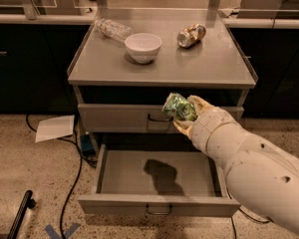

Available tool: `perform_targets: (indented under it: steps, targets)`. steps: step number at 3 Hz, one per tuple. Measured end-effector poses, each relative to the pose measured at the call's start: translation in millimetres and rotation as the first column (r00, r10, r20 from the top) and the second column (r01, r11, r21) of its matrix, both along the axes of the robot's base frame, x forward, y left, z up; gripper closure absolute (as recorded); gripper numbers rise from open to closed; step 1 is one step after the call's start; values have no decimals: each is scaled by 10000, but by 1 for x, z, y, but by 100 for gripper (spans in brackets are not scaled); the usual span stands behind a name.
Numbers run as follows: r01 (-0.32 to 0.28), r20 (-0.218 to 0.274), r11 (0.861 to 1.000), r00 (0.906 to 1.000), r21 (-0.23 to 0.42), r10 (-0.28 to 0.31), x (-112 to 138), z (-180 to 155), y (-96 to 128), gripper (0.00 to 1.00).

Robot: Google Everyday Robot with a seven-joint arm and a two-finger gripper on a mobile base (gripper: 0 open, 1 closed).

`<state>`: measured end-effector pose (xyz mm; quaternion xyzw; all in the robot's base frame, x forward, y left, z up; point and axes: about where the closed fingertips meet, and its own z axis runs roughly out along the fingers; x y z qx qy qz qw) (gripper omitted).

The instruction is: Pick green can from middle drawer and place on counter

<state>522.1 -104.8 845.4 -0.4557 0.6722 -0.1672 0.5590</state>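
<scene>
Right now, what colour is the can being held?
Shiny green with silver markings, camera view; the gripper holds the green can above the middle drawer.

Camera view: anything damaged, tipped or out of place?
The green can, held in the gripper in front of the closed upper drawer, looks crumpled. On the counter, a clear plastic bottle and a brown-gold can lie on their sides. A sheet of paper lies on the floor.
</scene>
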Motion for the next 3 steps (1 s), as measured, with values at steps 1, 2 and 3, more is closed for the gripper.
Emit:
perform_targets:
  steps: [1,2,3]
  targets:
    - [-76,136,9999,9999,112,75,4,-1,7,100]
    - [-106,617,9995,9980,-307,125,20,14,-1,100]
    - [-264,1089,9952,9934,-937,366,50,33,-10,100]
